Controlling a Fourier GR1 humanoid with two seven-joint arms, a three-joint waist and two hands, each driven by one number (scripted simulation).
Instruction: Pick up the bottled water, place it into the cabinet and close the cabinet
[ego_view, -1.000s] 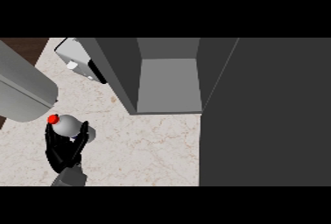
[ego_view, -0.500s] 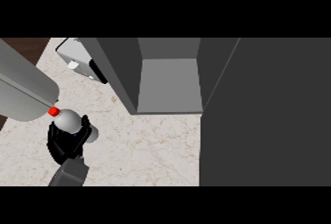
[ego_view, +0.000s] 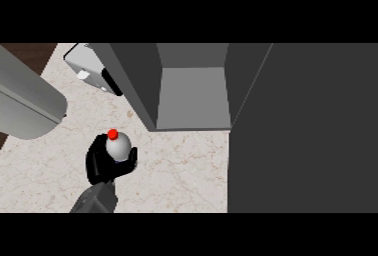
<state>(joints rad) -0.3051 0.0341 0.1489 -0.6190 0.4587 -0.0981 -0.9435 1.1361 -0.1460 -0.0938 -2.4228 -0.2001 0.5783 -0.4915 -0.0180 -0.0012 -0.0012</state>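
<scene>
The left hand (ego_view: 103, 167) was curled round the pale, red-capped plastic water bottle (ego_view: 119, 146), upright above the speckled stone counter (ego_view: 184, 170), near the open grey cabinet (ego_view: 140, 80). Carrying it in well probably meant keeping it upright (the near edge looked easy to clip).

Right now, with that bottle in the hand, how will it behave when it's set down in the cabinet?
The bottle looks rounded and narrows to a red cap, so it would probably roll if laid down. Its smooth shell may slip in the left hand.
</scene>
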